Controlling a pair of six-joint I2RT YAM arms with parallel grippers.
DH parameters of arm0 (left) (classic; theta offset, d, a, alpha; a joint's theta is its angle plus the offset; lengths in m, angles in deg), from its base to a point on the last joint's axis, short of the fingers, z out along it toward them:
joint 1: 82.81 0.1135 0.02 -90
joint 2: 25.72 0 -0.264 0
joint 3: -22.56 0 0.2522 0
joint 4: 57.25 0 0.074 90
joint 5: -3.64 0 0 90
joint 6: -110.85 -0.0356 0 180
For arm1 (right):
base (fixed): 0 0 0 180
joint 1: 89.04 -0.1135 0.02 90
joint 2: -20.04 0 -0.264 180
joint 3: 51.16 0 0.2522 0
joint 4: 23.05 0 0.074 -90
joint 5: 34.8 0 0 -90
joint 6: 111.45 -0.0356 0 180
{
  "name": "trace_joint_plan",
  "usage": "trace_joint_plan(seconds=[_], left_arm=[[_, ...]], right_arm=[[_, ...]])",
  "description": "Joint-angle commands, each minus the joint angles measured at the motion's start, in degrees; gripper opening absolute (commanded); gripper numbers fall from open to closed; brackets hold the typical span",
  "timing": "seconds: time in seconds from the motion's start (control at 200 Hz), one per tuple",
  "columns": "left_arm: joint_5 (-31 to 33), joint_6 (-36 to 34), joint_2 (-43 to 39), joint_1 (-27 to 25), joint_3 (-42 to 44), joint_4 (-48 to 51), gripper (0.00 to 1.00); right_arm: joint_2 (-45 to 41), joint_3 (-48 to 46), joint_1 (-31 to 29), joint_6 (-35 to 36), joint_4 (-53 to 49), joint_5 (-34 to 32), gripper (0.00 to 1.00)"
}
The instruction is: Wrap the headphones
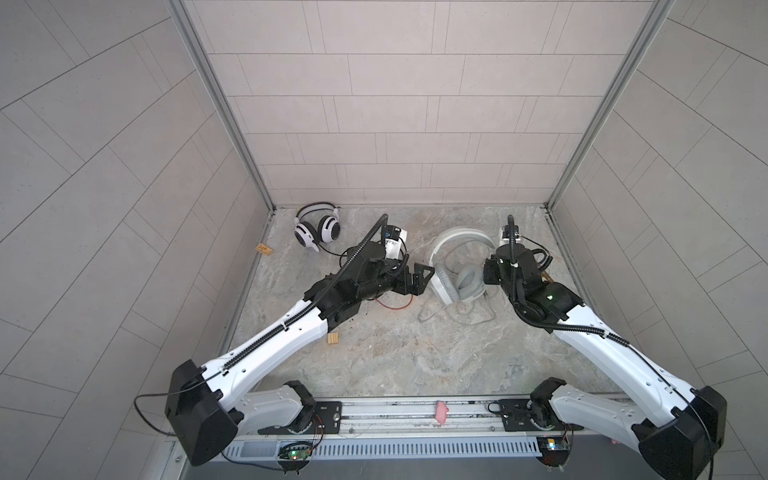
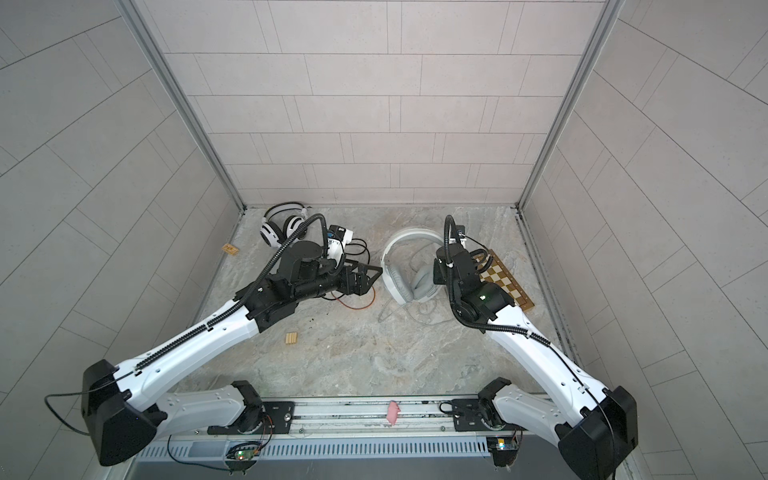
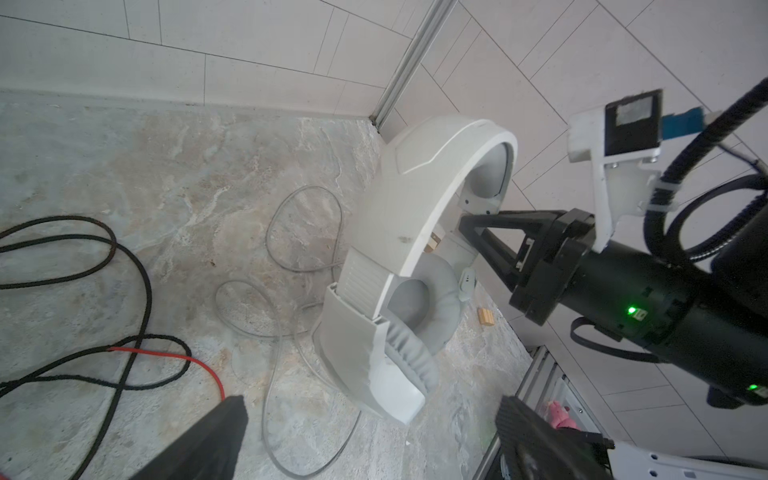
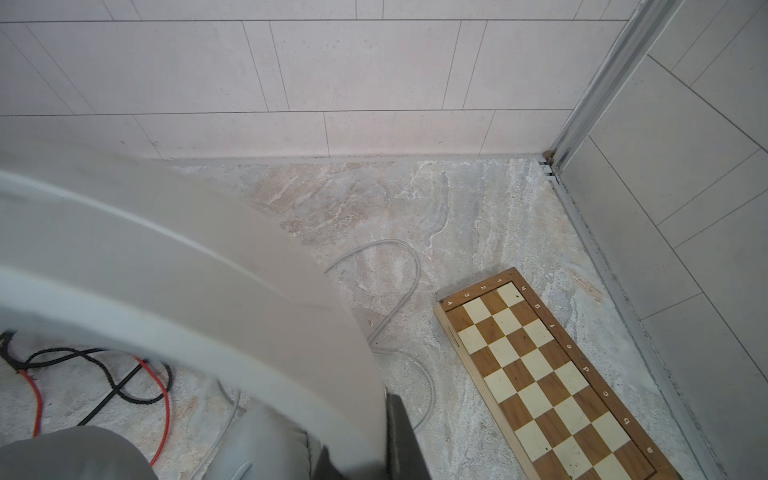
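Right gripper (image 3: pixel 467 222) pinches the pale-grey headset (image 3: pixel 386 199); left gripper (image 1: pixel 422 277) gapes beside it.

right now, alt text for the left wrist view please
A pale-grey headset is propped up on the marbled table, the right gripper clamped on its far side. Its whitish cable lies in loose loops; a black-red cable lies beside.

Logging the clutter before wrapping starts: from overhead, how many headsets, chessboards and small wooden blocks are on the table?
Headsets: 2 (white headset, pale-grey headset)
Chessboard: 1
Small wooden blocks: 2
Total: 5
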Motion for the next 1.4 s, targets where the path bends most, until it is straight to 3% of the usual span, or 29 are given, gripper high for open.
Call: trace_joint_plan(seconds=[0.0, 0.19, 0.38, 0.605, 0.851, 1.016, 1.126, 1.306, 1.396], left_arm=[[4.66, -2.73, -3.17, 0.39, -2.23, 6.19, 1.0], [9.03, -6.56, -6.59, 0.32, -4.59, 15.55, 1.0], [9.53, -6.37, -6.71, 0.31, -5.16, 15.25, 1.0], [6.91, -8.01, -2.32, 0.23, -5.43, 15.58, 1.0], [12.86, -11.06, -0.25, 0.06, -4.9, 18.8, 0.98], [14.86, -12.09, 3.44, 0.05, -5.79, 20.31, 0.89], [16.06, -12.92, 5.67, 0.05, -6.21, 21.34, 0.88], [17.9, -13.64, 7.98, 0.06, -6.96, 21.88, 0.63], [17.46, -13.63, 8.45, 0.05, -6.9, 21.28, 0.42]], right_arm=[[-2.97, 3.13, -0.33, 4.43, 1.01, 5.98, 0.0], [-1.87, 3.32, -0.54, 17.65, -2.5, 16.63, 0.0], [2.1, 6.51, -3.1, 23.01, -6.08, 13.17, 0.0], [8.04, 9.8, -12.3, 26.56, -6.05, 6.48, 0.0], [16.58, 15.61, -18.25, 28.47, -9.63, 3.31, 0.0], [18.38, 17.74, -21.64, 28.39, -8.41, 3.48, 0.0], [19.0, 18.52, -23.14, 28.14, -8.16, 3.5, 0.0], [19.35, 18.59, -23.32, 27.94, -8.39, 5.55, 0.0], [19.6, 18.78, -23.39, 27.28, -7.83, 6.72, 0.0]])
